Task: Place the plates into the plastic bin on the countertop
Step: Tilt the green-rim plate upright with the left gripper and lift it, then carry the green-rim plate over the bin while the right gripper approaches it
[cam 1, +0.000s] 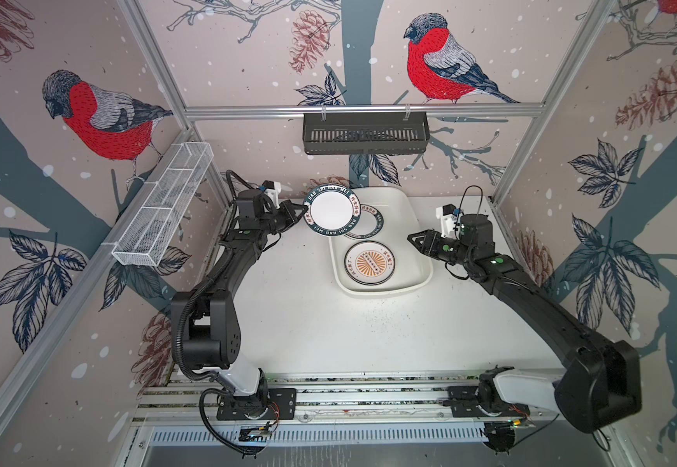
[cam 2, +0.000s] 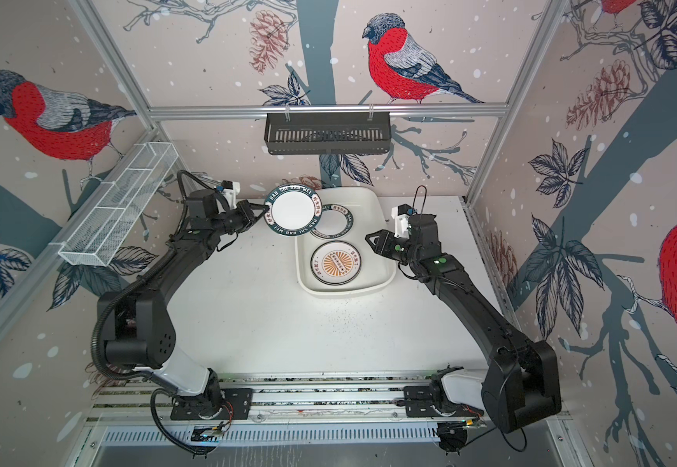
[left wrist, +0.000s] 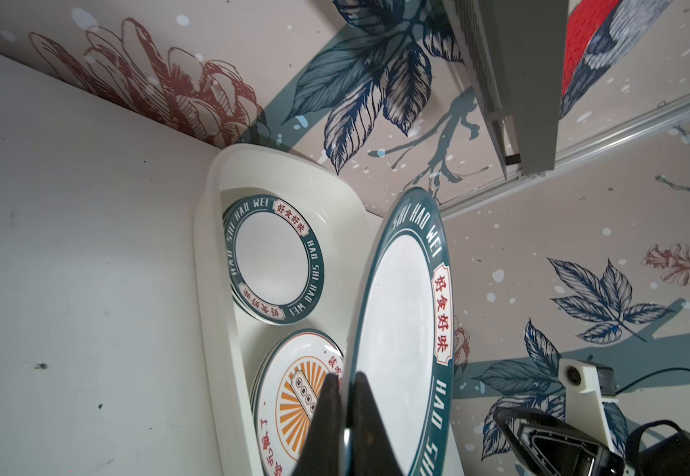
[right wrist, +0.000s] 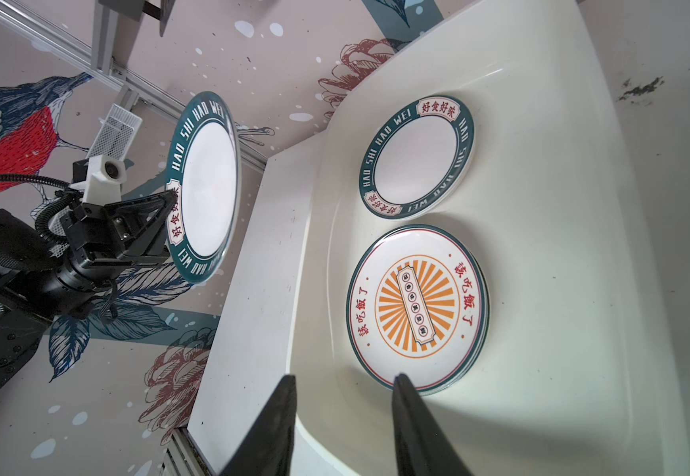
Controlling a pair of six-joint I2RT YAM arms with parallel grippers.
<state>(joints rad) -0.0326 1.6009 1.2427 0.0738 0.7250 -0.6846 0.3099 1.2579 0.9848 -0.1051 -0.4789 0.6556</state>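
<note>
the left tool [cam 1: 304, 211] is clenched on the rim of a teal-rimmed plate [cam 1: 332, 210], holding it tilted in the air over the far left corner of the bin [cam 1: 407, 238]. the right tool [right wrist: 343, 381] hangs empty, jaws apart, at the bin's right rim. inside lie another teal plate [cam 1: 373, 228] and a sunburst plate [cam 1: 369, 262]. the bin sits on the counter [cam 1: 308, 315].

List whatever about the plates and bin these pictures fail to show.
- Stack count under the orange-sunburst white plate in the glossy white plastic bin: right wrist view shows layered rims, too fine to count.
- Flat teal-rimmed white plate: in both top views, partly covered by the raised teal-rimmed plate.
- Raised plate's underside: faces away in every view.
</note>
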